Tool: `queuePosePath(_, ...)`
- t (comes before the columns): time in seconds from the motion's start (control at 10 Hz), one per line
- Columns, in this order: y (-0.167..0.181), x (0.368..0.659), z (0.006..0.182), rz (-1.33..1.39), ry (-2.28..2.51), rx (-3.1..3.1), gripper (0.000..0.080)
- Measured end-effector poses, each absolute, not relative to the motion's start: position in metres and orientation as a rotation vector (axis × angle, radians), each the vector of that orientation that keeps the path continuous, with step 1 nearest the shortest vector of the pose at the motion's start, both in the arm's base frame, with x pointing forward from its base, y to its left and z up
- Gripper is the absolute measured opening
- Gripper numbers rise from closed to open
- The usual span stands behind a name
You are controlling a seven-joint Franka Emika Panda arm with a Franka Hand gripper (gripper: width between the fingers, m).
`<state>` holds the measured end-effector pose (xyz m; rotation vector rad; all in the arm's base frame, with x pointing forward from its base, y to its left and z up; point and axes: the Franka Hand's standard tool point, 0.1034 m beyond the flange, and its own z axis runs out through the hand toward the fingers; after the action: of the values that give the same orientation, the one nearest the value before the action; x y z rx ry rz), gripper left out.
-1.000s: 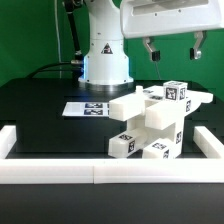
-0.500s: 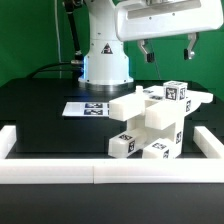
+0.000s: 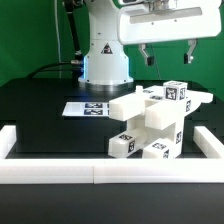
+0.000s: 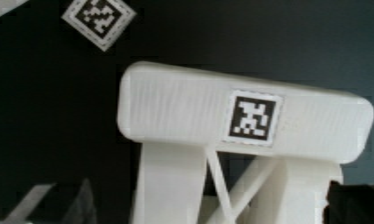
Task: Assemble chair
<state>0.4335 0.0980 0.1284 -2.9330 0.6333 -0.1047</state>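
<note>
Black tabletop (image 3: 40,110) fills the exterior view, fenced in by white border rails (image 3: 60,172) along the near edge and both sides, with a green wall behind and the robot base (image 3: 106,55) at the far side. So the chair (image 3: 150,120) is seen sitting right of centre, near the front rail, looking pretty much put together: seat slab, square legs, tagged cube on top. The marker board (image 3: 85,107) is lying flat just left of and behind it. The gripper (image 3: 167,55) has moved sideways a little over the last second and is still moving well above the chair, fingers apart, nothing held between them. Nothing on the table has been shifted meanwhile.

From the wrist view, a white tagged slab of the chair (image 4: 237,110) is looked down on, with struts running off below it and a bit of the marker board (image 4: 99,18) peeking in at a corner. Fingers are caught only in the bottom corners of this shot, so no contact is shown.

Guess: the gripper is still approaching the chair, so this step is probably not finished.
</note>
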Motion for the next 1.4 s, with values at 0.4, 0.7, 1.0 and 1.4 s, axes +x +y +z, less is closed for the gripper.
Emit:
queuePosePath(0.4, 0.095, 0.429, 0.113, -0.087, 0.63, -2.955, 0.0649)
queuePosePath(0.7, 0.1, 0.406, 0.099, -0.083, 0.624, -2.963, 0.0649)
queuePosePath(1.0, 0.1, 0.393, 0.086, -0.062, 0.611, -2.986, 0.0649)
queuePosePath(1.4, 0.098, 0.387, 0.071, -0.057, 0.598, -3.016, 0.0649)
